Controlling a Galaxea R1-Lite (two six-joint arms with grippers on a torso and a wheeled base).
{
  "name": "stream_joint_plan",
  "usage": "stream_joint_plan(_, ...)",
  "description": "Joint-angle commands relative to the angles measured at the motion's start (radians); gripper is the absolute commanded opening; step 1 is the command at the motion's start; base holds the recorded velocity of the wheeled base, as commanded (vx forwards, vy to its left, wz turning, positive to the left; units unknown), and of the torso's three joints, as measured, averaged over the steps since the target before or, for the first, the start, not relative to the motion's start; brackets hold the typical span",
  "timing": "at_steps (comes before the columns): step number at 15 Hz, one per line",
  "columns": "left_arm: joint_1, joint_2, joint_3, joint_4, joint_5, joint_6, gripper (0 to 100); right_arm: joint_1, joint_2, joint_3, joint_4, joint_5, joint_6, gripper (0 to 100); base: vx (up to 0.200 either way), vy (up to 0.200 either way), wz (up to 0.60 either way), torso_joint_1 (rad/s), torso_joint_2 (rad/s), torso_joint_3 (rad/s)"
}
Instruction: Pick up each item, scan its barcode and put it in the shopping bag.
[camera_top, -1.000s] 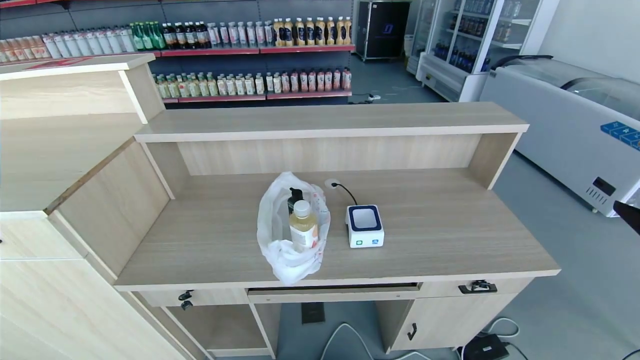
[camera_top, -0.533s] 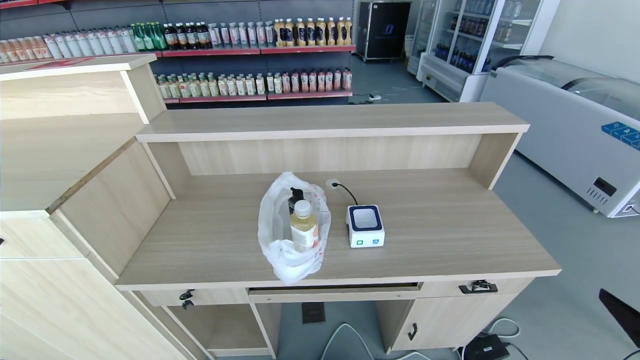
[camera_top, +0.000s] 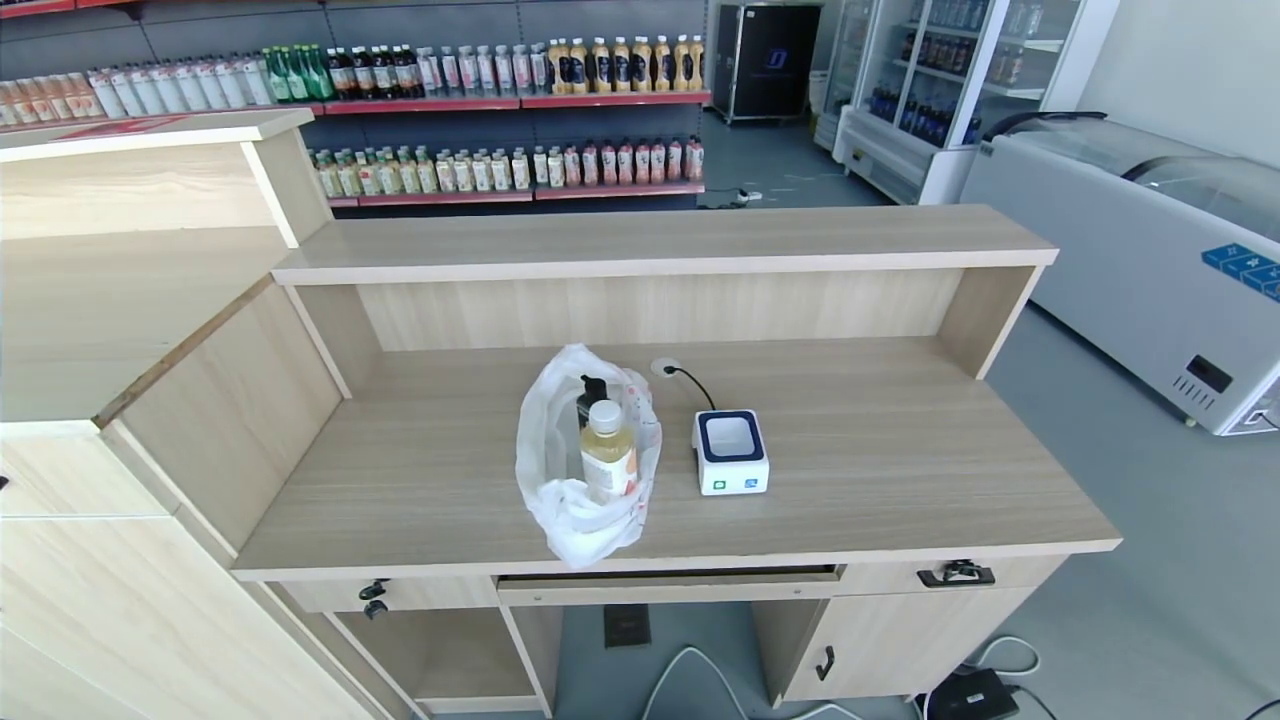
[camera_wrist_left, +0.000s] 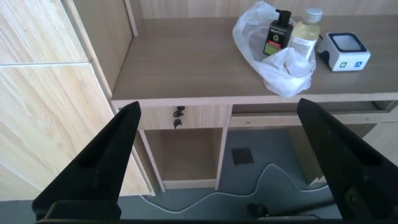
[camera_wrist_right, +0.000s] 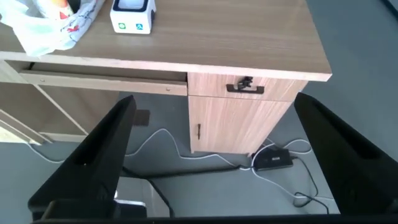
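Observation:
A white plastic shopping bag (camera_top: 570, 505) sits on the wooden counter (camera_top: 870, 470). Upright inside it are a yellow drink bottle (camera_top: 607, 458) with a white cap and a dark pump bottle (camera_top: 590, 395). A white barcode scanner (camera_top: 731, 452) with a blue frame stands just right of the bag. My left gripper (camera_wrist_left: 217, 104) hangs open above and in front of the counter's left end, facing the bag (camera_wrist_left: 277, 59), both bottles and the scanner (camera_wrist_left: 345, 50). My right gripper (camera_wrist_right: 214, 99) hangs open, above and in front of the counter's right end, with the scanner (camera_wrist_right: 132, 15) beyond it.
A raised ledge (camera_top: 660, 245) runs along the counter's back, and a taller side unit (camera_top: 130, 260) stands at its left. Under the top are a drawer (camera_top: 665, 588) and a cupboard door (camera_wrist_right: 230, 124) with a lock. Cables lie on the floor (camera_wrist_right: 273, 162). Freezers (camera_top: 1150, 240) stand at the right.
A dark part of my right arm at the head view's right edge dropped lower and then left that view. The bag, bottles and scanner have not moved.

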Motion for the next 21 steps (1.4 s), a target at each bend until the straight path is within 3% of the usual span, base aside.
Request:
stream_joint_plan(1,0.000,0.000,0.000,0.000,0.000,0.000,100,0.020,-0.130,0.001,0.017,-0.003,-0.012,100,0.000,0.000,0.00,0.000,0.00,0.000)
stream_joint_plan(11,0.000,0.000,0.000,0.000,0.000,0.000,100,0.071,-0.208,0.001,0.015,-0.048,0.145,100,0.000,0.000,0.00,0.000,0.00,0.000)
stream_joint_plan(21,0.000,0.000,0.000,0.000,0.000,0.000,100,0.071,-0.208,0.001,0.017,-0.046,0.135,100,0.000,0.000,0.00,0.000,0.00,0.000)
